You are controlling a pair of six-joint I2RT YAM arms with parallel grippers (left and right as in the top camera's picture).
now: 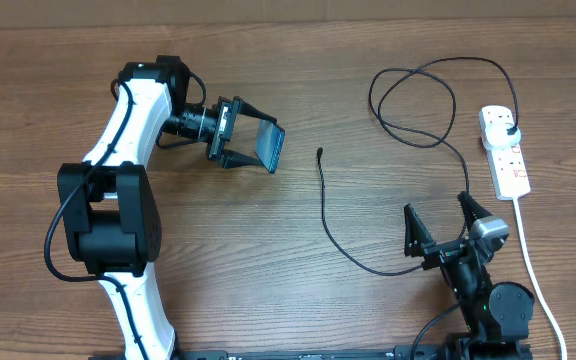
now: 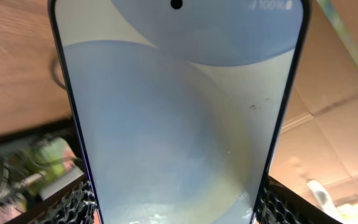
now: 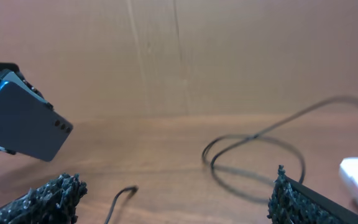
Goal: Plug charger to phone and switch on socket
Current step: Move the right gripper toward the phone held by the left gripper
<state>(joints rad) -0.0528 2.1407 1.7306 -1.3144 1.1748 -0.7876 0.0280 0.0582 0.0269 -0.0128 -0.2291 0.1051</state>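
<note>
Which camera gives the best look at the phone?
Left wrist: the phone fills the picture, screen lit, battery reading at the top. Overhead shows it small and tilted, clamped in the left gripper. Right wrist shows only its back with lenses, at the left edge.

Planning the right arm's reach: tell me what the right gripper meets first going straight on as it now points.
Probably the charger, whose looped cable lies on the table ahead. The open right gripper may pass above it, since height is unclear.

Phone [image 1: 269, 147] left, charger [image 1: 324, 205] middle on table [image 1: 268, 270], socket [image 1: 505, 150] far right.
</note>
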